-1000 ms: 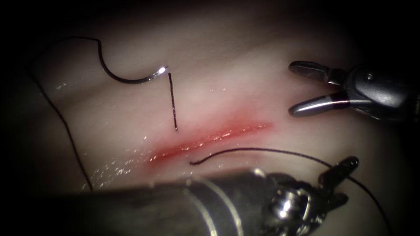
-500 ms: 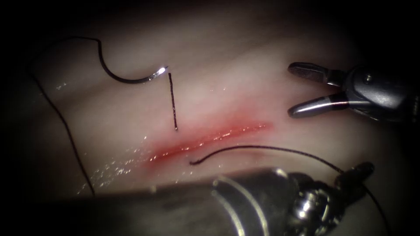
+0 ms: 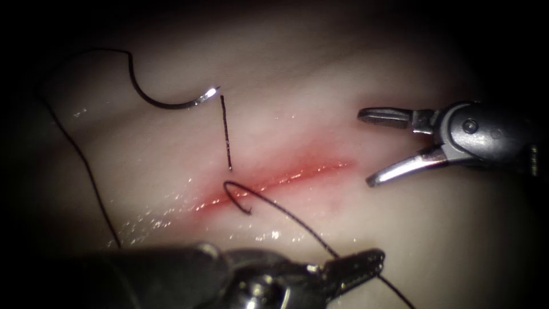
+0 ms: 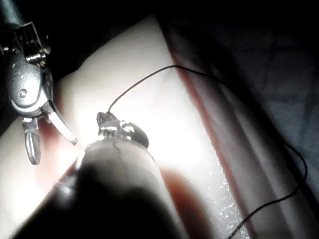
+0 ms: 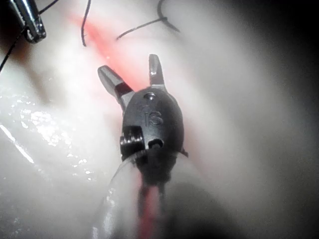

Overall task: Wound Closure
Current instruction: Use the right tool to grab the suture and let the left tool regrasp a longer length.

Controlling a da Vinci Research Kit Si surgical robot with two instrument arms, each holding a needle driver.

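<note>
Since a second ago your left pincer [image 3: 366, 262] has swung left, clamped on thread [image 3: 286, 214]. Right pincer [image 3: 366, 149]: wide, empty. Needle [image 3: 166, 100]: loose on tissue [image 3: 320, 103], left of the cut [image 3: 274, 180], tip pointing right.

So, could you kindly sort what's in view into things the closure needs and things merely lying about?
In use:
- left pincer, shut on thread
- right pincer, open, holding nothing
- cut in tissue
- needle, lying free on tissue left of cut
- short thread end, the stitch's tail

Lying about:
- nothing

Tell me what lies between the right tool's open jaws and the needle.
In the endoscope view, bare tissue and one short cut end of thread near the needle. Right tool holds nothing; left tool holds the thread.
</note>
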